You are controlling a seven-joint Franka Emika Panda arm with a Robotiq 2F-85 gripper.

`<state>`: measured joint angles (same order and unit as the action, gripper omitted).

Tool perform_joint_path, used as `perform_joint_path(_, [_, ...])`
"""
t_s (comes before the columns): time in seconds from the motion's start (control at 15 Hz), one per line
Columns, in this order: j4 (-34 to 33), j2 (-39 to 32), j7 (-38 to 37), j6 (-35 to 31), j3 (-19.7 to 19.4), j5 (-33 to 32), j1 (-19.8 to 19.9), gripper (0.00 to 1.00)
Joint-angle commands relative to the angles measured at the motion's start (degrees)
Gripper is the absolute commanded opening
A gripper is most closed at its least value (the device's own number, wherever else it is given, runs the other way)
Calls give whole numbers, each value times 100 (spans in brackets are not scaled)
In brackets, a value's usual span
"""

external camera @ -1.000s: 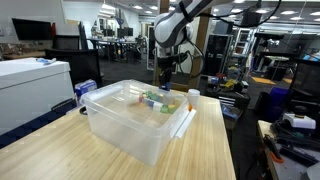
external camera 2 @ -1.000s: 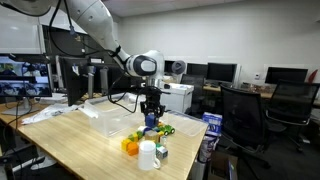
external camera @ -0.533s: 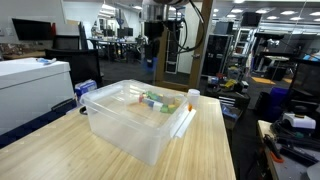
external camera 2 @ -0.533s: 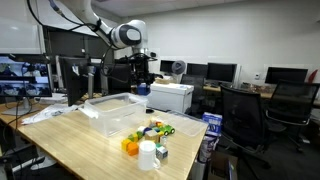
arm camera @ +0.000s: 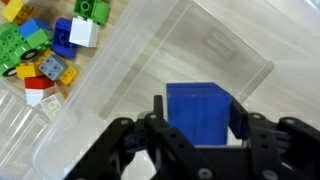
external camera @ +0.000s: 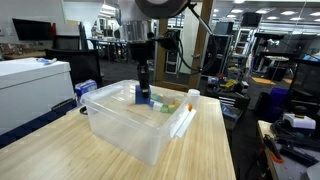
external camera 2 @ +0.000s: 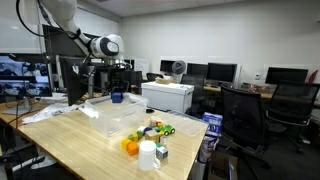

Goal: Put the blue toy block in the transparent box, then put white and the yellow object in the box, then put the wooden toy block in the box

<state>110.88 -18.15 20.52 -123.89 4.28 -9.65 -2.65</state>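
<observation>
My gripper point(arm camera: 200, 108) is shut on the blue toy block point(arm camera: 200, 112). It holds the block above the inside of the transparent box point(arm camera: 240, 50). In both exterior views the gripper point(external camera: 143, 88) point(external camera 2: 117, 92) hangs over the box point(external camera: 130, 135) point(external camera 2: 125, 115) with the blue block point(external camera: 143, 98) point(external camera 2: 117, 98) at about rim height. A small yellow block point(arm camera: 51, 67) and a white block point(arm camera: 83, 33) lie in the toy pile point(external camera 2: 152, 129) outside the box. I cannot make out the wooden toy block.
Green, blue and red toy blocks point(arm camera: 25, 45) lie beside the box. A white cup-like item point(external camera 2: 148, 155) and an orange item point(external camera 2: 130, 147) stand near the table's end. A white item point(external camera: 193, 97) stands behind the box. Office chairs and desks surround the table.
My gripper rose from the toy pile with the blue block, swung across, and now hangs over the transparent box.
</observation>
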Motion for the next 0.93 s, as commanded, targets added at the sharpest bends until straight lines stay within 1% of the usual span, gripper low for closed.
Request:
perform_joint_path(0.0, [-48, -164, 404, -215, 30, 195, 204, 94])
perform_joint_path(0.07, [-97, -183, 473, -236, 28, 325, 293, 100])
perform_joint_path(0.13, [-83, -75, 584, -212, 15, 494, 429, 100])
perform_joint_path(0.27, [-218, 8, 653, -208, -40, 1031, 743, 100])
perform_joint_path(0.33, [-324, 31, 640, -198, -85, 1336, 903, 100])
perform_joint_path(0.47, [-639, -69, 463, -163, -286, 1667, 1168, 100])
perform_joint_path(0.6, [-972, -468, 104, -360, -575, 1619, 1323, 100])
perform_joint_path(0.73, [-1136, -885, -270, -560, -844, 1476, 1455, 100])
perform_joint_path(0.87, [-1257, -1295, -721, -789, -1011, 1463, 1521, 100])
